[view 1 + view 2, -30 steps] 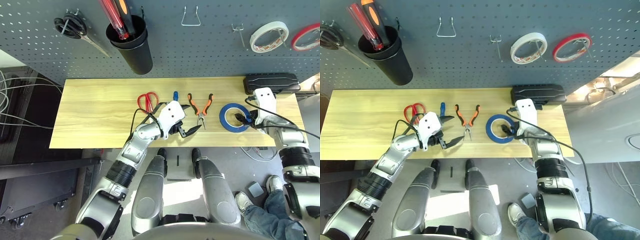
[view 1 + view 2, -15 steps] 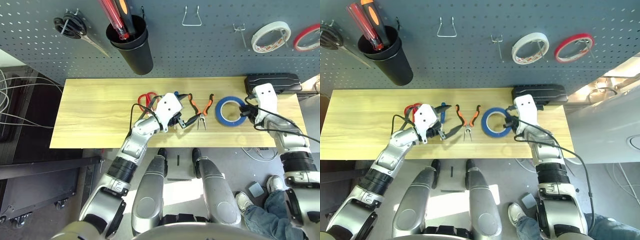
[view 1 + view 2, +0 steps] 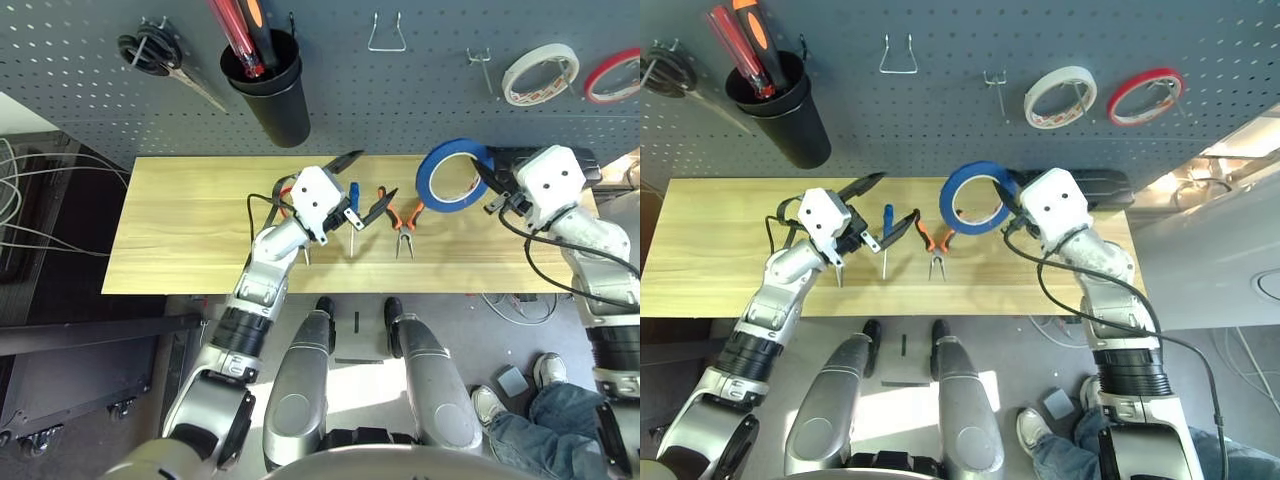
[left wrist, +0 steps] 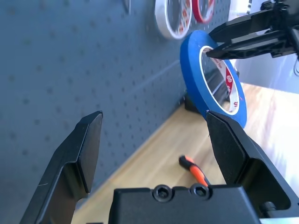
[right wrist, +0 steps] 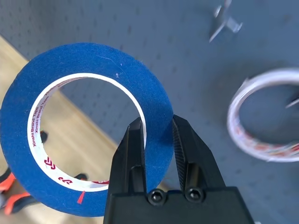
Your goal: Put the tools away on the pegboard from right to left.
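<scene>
Jaws pinching ring-shaped blue tape roll [image 5: 84, 121]

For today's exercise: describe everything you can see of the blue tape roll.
The blue tape roll is a flat ring of matte blue tape on a white core printed with small red marks. It stands on edge, lifted clear of the wooden table in front of the pegboard. The right gripper pinches its band, one finger inside the ring, one outside. Nothing else touches it.

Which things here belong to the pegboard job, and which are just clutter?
Job: blue tape roll in the right gripper; orange-handled pliers; blue-handled screwdriver; red-handled scissors; grey-blue pegboard.
Clutter: white tape roll; red tape roll; black-handled scissors.
</scene>
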Motion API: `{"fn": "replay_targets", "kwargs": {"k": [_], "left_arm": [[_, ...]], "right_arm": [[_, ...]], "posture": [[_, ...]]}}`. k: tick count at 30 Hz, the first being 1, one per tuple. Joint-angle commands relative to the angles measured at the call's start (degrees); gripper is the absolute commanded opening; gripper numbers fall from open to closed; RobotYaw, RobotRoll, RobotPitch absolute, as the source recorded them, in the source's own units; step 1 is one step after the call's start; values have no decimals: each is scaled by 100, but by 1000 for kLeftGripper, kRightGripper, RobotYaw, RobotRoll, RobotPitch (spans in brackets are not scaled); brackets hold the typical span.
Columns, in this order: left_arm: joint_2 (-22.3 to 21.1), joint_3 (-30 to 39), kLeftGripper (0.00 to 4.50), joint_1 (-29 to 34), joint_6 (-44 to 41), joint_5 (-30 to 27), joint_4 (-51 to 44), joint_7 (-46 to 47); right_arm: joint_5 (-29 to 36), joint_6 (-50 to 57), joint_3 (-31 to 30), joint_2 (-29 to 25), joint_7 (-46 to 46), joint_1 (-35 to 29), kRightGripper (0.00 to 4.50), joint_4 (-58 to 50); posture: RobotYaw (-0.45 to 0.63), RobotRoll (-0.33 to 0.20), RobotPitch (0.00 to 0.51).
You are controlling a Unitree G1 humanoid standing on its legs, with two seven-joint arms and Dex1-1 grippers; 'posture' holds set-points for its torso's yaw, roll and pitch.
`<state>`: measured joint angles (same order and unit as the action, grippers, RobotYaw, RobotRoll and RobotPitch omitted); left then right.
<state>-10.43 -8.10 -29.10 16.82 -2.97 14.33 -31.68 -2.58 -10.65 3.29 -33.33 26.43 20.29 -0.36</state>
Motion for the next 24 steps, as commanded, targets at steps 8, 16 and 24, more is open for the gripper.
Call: {"fn": "replay_targets", "kwargs": {"k": [8, 16, 24], "left_arm": [[21, -1, 4500, -3, 210, -12, 323, -42], [36, 10, 4500, -62, 309, 3, 421, -29], [41, 30, 4500, -122, 375, 27, 506, 11]], "right_arm": [[-146, -588, 226, -198, -230, -41, 731, -425], [-225, -549, 478, -181, -636, 447, 731, -485], [-485, -397, 429, -177, -830, 854, 730, 11]], "posture": [[11, 0, 366], [8, 0, 356], [14, 0, 354]]}}
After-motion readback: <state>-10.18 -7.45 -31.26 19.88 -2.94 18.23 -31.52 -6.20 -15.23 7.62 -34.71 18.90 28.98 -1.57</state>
